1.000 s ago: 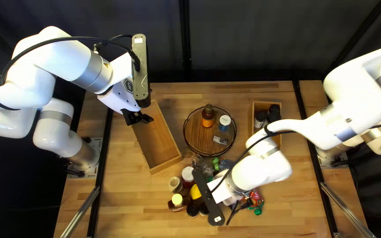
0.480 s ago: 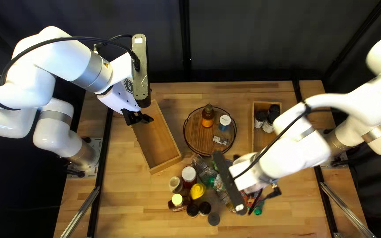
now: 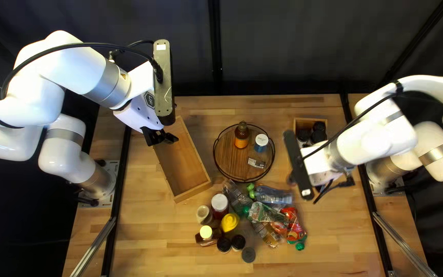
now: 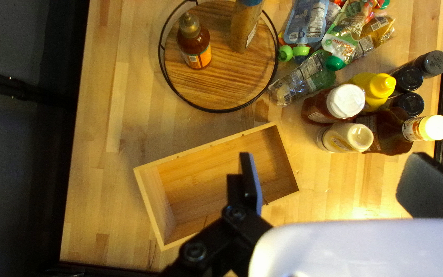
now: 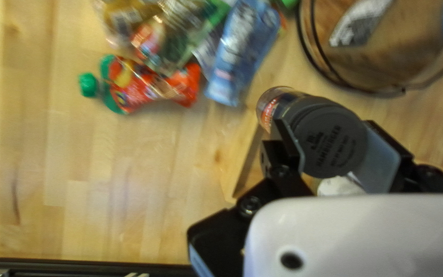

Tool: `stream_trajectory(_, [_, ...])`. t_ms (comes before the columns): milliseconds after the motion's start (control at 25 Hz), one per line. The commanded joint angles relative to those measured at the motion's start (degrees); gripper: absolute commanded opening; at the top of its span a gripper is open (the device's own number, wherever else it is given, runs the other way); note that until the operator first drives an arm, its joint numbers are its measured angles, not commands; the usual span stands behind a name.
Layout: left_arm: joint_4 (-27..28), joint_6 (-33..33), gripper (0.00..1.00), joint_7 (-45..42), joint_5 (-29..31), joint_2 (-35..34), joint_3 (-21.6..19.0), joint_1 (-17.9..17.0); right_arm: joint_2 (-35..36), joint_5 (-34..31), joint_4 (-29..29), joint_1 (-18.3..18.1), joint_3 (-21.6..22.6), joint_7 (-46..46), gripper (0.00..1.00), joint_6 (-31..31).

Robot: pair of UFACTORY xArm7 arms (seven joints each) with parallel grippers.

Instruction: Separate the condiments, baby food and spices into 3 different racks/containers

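My left gripper (image 3: 161, 137) hangs over the wooden box (image 3: 184, 165) at the left; in the left wrist view my left gripper (image 4: 329, 184) has its fingers wide apart with nothing between them. My right gripper (image 3: 329, 187), its fingertips hidden in the top left view, is by the right wooden box (image 3: 303, 124), which holds dark-capped spice jars (image 3: 318, 136). In the right wrist view my right gripper (image 5: 342, 149) holds a grey-lidded spice jar (image 5: 329, 136) between both fingers, above that box. A sauce bottle (image 3: 241, 134) and a blue-labelled jar (image 3: 261, 143) stand on the round tray (image 3: 229, 160).
Baby food pouches (image 3: 294, 225) lie in a pile at the front middle. Left of them stand a mustard bottle (image 3: 229, 222), a white-capped jar (image 3: 219, 203), a cream bottle (image 3: 204, 214), a yellow-capped bottle (image 3: 206, 233) and several dark-lidded spice jars (image 3: 248, 255).
The right arm has swung from above the front pile back and rightward to the right box, uncovering the pouches and spice jars. The left arm has not moved.
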Motion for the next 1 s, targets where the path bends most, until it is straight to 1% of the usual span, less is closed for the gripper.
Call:
stream_trajectory(40, [0.00,0.00,1.00,0.00,0.00,0.00,0.00,0.00,-5.14,-2.13,-6.66,-3.08,-0.76,2.02,0.01,-1.72])
stream_trajectory(160, [0.00,0.00,1.00,0.00,0.00,0.00,0.00,0.00,-7.34,-3.90,-10.80,-5.52,-2.28,2.30,0.01,-4.55])
stream_trajectory(280, [0.00,0.00,1.00,0.00,0.00,0.00,0.00,0.00,-7.20,-5.33,-12.97,-7.48,-3.88,2.12,0.02,-7.82])
stream_trajectory(440, [0.00,0.00,1.00,0.00,0.00,0.00,0.00,0.00,-6.60,-6.37,-14.70,-8.99,-5.17,2.14,0.03,-10.65])
stream_trajectory(520, [0.00,0.00,1.00,0.00,0.00,0.00,0.00,0.00,-6.43,-6.48,-15.15,-9.22,-5.29,2.43,0.04,-11.38])
stream_trajectory(640, [0.00,0.00,1.00,0.00,0.00,0.00,0.00,0.00,-6.15,-6.65,-15.86,-9.49,-5.44,2.87,0.09,-12.62])
stream_trajectory(760, [0.00,0.00,1.00,0.00,0.00,0.00,0.00,0.00,-5.72,-6.64,-15.96,-9.47,-5.65,2.87,0.12,-13.30])
stream_trajectory(1000, [0.00,0.00,1.00,0.00,0.00,0.00,0.00,0.00,-3.58,-6.37,-15.62,-8.74,-5.83,3.08,0.13,-15.21])
